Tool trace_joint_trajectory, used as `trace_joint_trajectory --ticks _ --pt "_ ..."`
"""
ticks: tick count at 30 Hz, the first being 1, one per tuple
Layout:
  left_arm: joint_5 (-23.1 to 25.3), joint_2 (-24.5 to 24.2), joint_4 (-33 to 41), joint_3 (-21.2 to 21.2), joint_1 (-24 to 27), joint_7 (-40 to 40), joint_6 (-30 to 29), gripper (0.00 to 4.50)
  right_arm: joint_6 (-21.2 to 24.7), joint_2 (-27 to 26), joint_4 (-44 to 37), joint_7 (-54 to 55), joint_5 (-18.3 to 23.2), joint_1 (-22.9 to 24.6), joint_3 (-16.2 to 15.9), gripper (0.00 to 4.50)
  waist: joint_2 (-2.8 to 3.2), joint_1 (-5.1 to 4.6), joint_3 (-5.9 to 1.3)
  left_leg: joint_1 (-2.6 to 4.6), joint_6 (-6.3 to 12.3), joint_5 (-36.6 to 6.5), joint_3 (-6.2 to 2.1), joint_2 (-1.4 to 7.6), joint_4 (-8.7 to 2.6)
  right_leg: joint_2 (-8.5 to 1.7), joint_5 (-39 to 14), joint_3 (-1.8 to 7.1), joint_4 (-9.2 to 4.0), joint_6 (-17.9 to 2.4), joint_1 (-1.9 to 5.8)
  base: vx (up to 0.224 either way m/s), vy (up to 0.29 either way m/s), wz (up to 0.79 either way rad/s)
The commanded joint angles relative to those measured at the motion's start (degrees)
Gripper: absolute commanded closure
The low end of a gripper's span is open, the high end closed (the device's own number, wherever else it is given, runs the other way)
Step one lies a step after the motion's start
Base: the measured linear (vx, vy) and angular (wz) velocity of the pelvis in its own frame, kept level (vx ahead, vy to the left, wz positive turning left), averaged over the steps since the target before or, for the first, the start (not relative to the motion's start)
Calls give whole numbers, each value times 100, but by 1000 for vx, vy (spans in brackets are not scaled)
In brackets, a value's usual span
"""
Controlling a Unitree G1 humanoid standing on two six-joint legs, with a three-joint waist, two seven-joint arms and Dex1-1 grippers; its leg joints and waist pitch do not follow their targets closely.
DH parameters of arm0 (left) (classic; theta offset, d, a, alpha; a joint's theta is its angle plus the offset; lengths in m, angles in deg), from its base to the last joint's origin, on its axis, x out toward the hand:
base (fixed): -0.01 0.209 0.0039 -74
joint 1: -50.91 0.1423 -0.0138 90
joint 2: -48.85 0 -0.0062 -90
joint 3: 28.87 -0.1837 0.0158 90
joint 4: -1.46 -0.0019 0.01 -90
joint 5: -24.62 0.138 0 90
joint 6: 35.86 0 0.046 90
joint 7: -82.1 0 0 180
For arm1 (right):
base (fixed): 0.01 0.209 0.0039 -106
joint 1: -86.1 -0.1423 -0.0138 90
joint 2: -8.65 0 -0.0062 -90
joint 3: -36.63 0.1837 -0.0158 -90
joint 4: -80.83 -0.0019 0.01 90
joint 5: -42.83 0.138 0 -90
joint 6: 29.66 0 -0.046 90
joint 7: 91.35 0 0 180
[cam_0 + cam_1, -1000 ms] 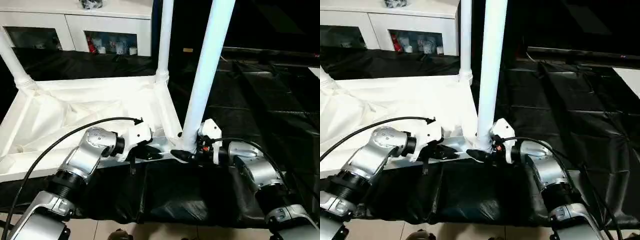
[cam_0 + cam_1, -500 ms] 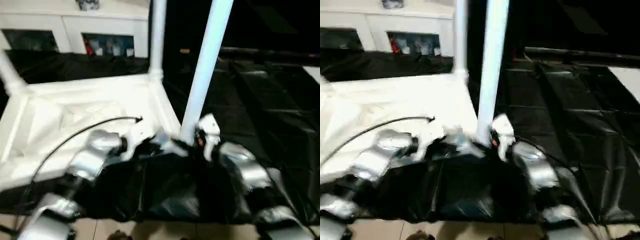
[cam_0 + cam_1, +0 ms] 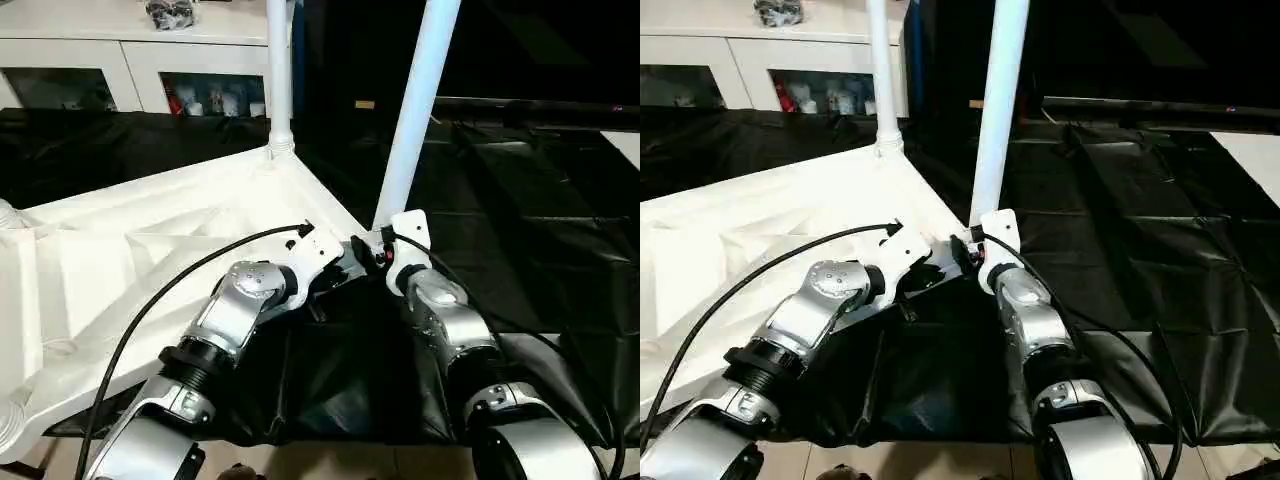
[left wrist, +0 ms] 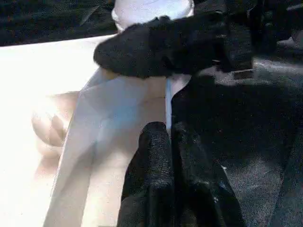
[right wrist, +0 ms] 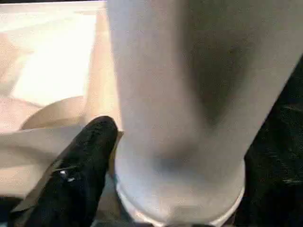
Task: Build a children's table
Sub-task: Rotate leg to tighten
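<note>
The white table top [image 3: 150, 250] lies upside down on the black drape, one near corner turned away from me. A white leg [image 3: 412, 110] stands in that near corner socket, and another leg [image 3: 279, 70] stands at the far corner. My left gripper [image 3: 340, 272] is at the rim beside the near corner, fingers [image 4: 156, 161] pinched on the thin rim edge [image 4: 167, 101]. My right gripper [image 3: 368, 248] is at the base of the near leg [image 5: 189, 94]. One black finger [image 5: 78, 172] presses against its side and the other finger is hidden behind the leg.
The black-draped work surface [image 3: 530, 220] stretches to the right and behind. A white cabinet [image 3: 150, 60] with glass doors stands at the back, with a dark object [image 3: 172, 12] on top. The drape's front edge and the floor are just below my forearms.
The table top has swivelled on the drape, so its near corner with the leg has swung away from me. Both grippers stayed on it and my arms reach further forward. The view has shifted too.
</note>
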Motion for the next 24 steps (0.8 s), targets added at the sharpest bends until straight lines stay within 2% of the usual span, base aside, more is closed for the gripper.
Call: trace_joint_trajectory --ticks 1,2,8,11,14,17,20,21,24 --pt "-242 68 291 -148 20 343 435 450 61 -90 79 -557 -42 151 -392 43 -3 24 -392 34 117 -1818 -50 118 -394 -412 -2357 264 -518 -697 253 0 0 0" --pt "-272 22 334 -155 52 439 450 450 29 -22 55 -648 -62 168 -424 30 -2 28 -393 26 128 -1757 -48 118 -395 -417 -2300 269 -508 -727 264 0 0 0" --pt "-436 -291 513 -216 205 1081 667 450 -133 450 -150 -1520 -44 301 -559 30 30 41 -398 37 194 -1678 -26 127 -386 -404 -2151 282 -492 -844 266 0 0 0" --pt "-604 -628 647 -230 293 1753 834 450 -249 1031 -609 -2739 -56 557 -820 30 36 58 -396 32 227 -1736 -32 139 -397 -396 -2163 277 -489 -831 285 0 0 0" --pt "-650 -766 683 -250 316 2011 890 450 -232 1235 -823 -3206 -8 672 -940 30 36 83 -393 47 257 -1739 -17 147 -391 -389 -2092 285 -479 -898 268 0 0 0" --pt "-724 -990 709 -295 343 2427 974 450 -163 1516 -1222 -4031 204 864 -1122 30 32 113 -383 45 272 -1774 -18 146 -395 -387 -2274 275 -498 -864 277 0 0 0" --pt "-765 -1088 717 -311 337 2634 1003 450 -32 1648 -1539 -4498 349 981 -1209 30 18 138 -377 63 249 -1848 -20 155 -399 -396 -2438 273 -514 -843 252 0 0 0" --pt "-765 -1088 717 -311 337 2634 1003 450 -32 1648 -1539 -4498 349 981 -1209 56 19 162 -376 73 263 -1844 -20 158 -400 -393 -2497 275 -524 -802 252 0 0 0" --pt "-825 -1173 688 -345 310 2870 1049 450 99 1783 -1840 -4919 456 1092 -1328 69 16 182 -375 80 250 -1836 -22 163 -401 -400 -2592 276 -533 -778 235 0 0 0"
